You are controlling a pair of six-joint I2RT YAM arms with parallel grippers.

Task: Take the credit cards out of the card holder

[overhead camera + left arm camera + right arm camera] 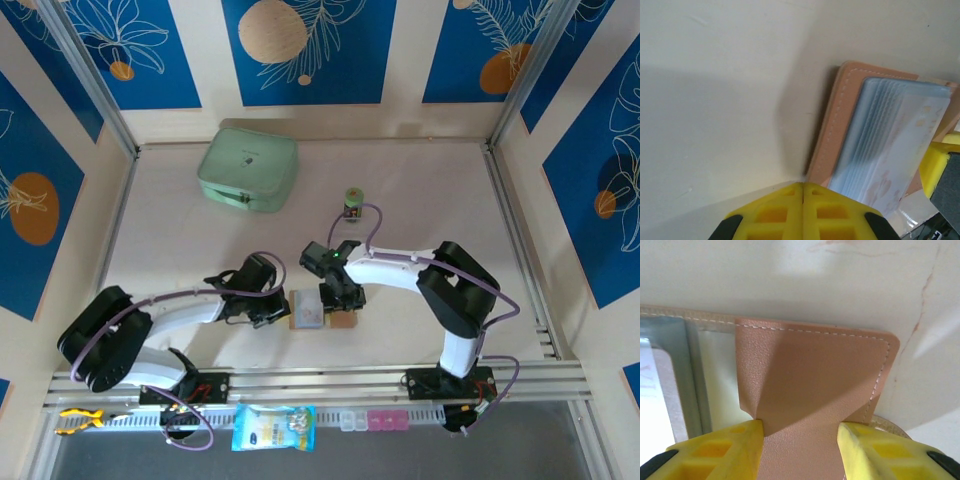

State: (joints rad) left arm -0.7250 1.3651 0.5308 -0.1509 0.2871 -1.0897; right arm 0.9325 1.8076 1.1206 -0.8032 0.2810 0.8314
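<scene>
While the card holder [308, 312] lay open on the tabletop [420, 200] between the two arms, the right tool [800, 432] held its yellow fingers part open over the pinkish-brown leather flap [815, 370]. The left tool [803, 186] was fully closed, holding nothing, its tip just beside the holder's stitched left edge [832, 125]; whether it touched the leather could not be told.

The main risk looked to be a grip on the flap alone. A pull from the right arm would likely lift or fold the whole holder rather than spread it, since nothing visibly pinned the other half down. A push from the closed left tool could slide the holder across the smooth tabletop. If that tool opened and reached in, it might well catch a bundle of sleeves instead of one card, because the sleeves lay tightly stacked.

Inside the holder sat a fan of pale grey-blue sleeves [875, 150], the top one translucent with faint print beneath. No dark credit cards could be made out, so what the sleeves held stayed uncertain. Farther back, the mint-green case [248, 168] was shut, its contents hidden. A small green-and-black cylinder [353, 203] stood well apart from the holder.
</scene>
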